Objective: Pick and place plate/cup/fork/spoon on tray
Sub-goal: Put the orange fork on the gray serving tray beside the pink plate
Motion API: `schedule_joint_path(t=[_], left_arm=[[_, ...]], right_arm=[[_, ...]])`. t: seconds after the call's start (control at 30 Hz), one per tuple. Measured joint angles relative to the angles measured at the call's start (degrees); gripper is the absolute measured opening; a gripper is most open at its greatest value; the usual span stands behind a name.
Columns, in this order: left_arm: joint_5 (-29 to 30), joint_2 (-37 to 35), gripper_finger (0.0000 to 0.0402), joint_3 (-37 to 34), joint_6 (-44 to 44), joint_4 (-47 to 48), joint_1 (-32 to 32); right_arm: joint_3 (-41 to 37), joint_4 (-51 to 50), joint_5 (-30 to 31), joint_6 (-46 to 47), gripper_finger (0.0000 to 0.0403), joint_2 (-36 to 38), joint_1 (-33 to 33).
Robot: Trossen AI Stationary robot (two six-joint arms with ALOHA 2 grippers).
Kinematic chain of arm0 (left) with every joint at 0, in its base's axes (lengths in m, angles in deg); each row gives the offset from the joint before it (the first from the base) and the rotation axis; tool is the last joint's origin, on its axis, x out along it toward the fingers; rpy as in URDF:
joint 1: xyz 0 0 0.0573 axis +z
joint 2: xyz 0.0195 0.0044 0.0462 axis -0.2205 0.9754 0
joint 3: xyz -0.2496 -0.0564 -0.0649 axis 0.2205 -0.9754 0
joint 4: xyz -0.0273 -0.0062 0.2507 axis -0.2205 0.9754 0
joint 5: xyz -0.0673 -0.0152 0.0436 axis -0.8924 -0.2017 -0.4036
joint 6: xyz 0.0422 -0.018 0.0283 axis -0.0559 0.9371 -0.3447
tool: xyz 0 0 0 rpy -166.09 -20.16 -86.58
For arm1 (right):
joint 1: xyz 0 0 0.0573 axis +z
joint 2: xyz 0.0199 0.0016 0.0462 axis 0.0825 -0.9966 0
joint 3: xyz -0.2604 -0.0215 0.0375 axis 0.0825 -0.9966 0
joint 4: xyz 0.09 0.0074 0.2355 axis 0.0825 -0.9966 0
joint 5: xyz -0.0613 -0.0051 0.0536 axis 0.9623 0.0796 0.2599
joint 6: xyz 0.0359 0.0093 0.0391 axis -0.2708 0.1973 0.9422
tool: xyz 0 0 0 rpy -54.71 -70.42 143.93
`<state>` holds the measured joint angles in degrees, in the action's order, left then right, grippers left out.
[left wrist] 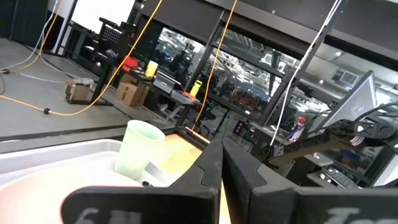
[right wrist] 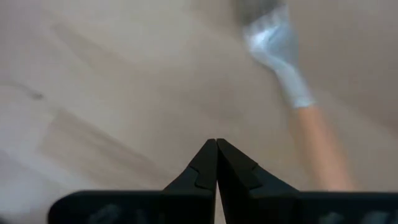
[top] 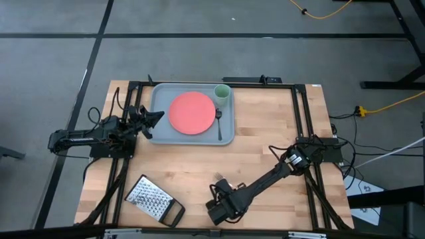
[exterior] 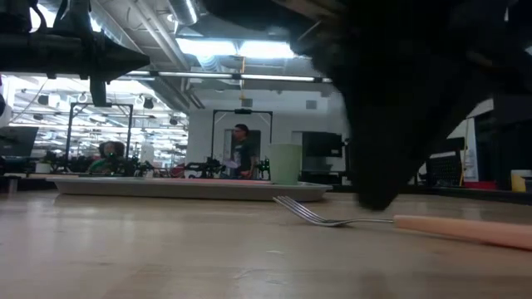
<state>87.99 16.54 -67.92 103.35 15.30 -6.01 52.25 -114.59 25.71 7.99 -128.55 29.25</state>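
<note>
The grey-blue tray (top: 158,129) lies at the table's far left. On it are the coral-red plate (top: 192,113), the pale green cup (top: 222,94) at its far right corner, and the dark spoon (top: 219,123) right of the plate. The fork (exterior: 399,222), with silver tines and an orange handle, lies flat on the wood near the table's front edge. It also shows in the right wrist view (right wrist: 292,93). My right gripper (right wrist: 216,142) is shut just above the table beside the fork. My left gripper (left wrist: 221,146) is shut at the tray's left rim (top: 159,117).
A metal grater with a black handle (top: 154,199) lies at the table's front left. Bare wood lies between the tray and my right arm (top: 265,178). A person stands in the room far behind the table (exterior: 242,149).
</note>
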Motion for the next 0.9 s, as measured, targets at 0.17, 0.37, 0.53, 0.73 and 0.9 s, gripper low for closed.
schedule_joint_path(t=[0.17,0.37,0.53,0.73,0.9], left_arm=[[0.0,0.0,0.0000,0.0,0.0,0.0,0.0],[0.0,0.0,0.0000,0.0,0.0,0.0,0.0],[0.0,0.0,0.0000,0.0,0.0,0.0,0.0],[0.0,0.0,0.0000,0.0,0.0,0.0,0.0],[0.0,0.0,0.0000,0.0,0.0,0.0,0.0]], right_arm=[[3.4,-14.9,0.6,3.9,0.0010,0.7,0.9],[2.2,-16.7,-5.9,3.6,0.0010,0.7,1.3],[1.1,-17.3,-6.7,3.4,0.0010,0.7,1.5],[1.1,-18.1,-6.7,3.3,0.0004,0.7,1.5],[1.1,-19.1,-6.7,3.1,0.0005,0.1,1.5]])
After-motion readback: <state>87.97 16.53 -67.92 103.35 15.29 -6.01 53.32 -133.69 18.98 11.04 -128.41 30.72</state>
